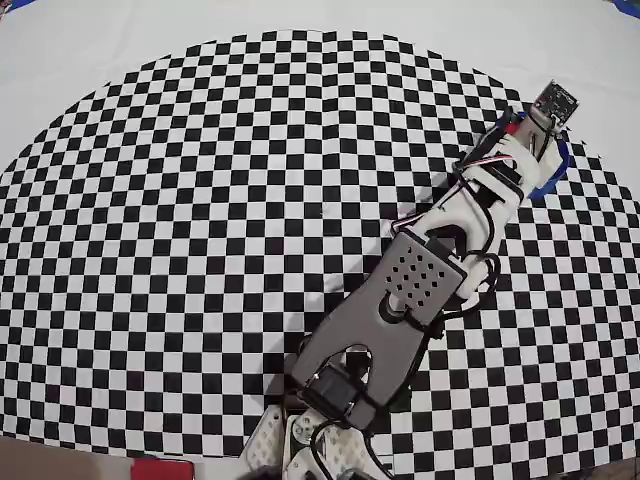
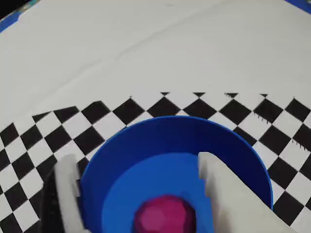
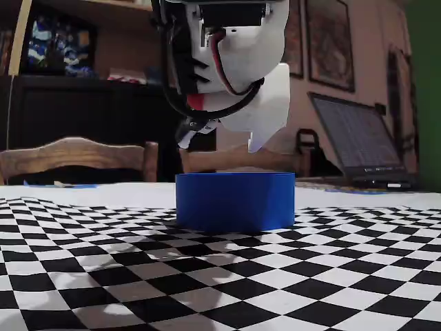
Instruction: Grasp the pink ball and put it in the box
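Observation:
The pink ball lies inside the blue box, on its floor near the close wall, in the wrist view. My gripper is open just above the box; the left finger is outside the rim and the right finger is over the inside, neither touching the ball. In the fixed view my gripper hangs a little above the box, whose wall hides the ball. In the overhead view only a blue edge of the box shows beside the arm, at the mat's far right.
The box stands near the edge of the black-and-white checkered mat; a plain white cloth lies beyond it. A laptop stands at the far end of the table, and wooden chairs stand behind the table. A red object lies at the near edge.

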You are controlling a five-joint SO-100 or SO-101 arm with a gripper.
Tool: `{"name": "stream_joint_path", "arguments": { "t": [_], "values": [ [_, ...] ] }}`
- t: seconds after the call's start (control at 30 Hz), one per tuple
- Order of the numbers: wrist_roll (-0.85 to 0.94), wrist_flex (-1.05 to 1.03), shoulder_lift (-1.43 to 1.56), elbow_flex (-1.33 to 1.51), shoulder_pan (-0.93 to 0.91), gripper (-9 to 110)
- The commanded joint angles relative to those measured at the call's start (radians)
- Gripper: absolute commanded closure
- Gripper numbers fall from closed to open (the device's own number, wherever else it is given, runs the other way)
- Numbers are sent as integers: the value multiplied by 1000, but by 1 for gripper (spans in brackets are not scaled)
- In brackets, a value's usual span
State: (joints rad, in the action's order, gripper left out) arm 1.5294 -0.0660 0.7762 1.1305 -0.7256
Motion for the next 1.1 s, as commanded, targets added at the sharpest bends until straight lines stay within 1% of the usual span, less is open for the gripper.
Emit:
{"name": "stream_joint_path", "arguments": {
  "t": [0.0,0.13,0.37,0.5,0.57,0.63,0.7,0.73,0.8,0.9,0.97,1.07],
  "values": [
    [-12,12,12,-54,3,68],
    [-38,8,44,-35,5,68],
    [-132,-14,184,64,8,68],
    [-213,-44,325,144,20,68],
    [-262,-58,411,196,32,72],
    [-336,-60,515,278,54,76],
    [-466,-60,638,376,87,83],
    [-534,-60,703,431,110,92],
    [-669,-60,825,532,152,101],
    [-845,-60,991,687,212,101],
    [-997,-60,1167,850,278,101],
    [-1112,-60,1378,1017,344,101]
  ]
}}
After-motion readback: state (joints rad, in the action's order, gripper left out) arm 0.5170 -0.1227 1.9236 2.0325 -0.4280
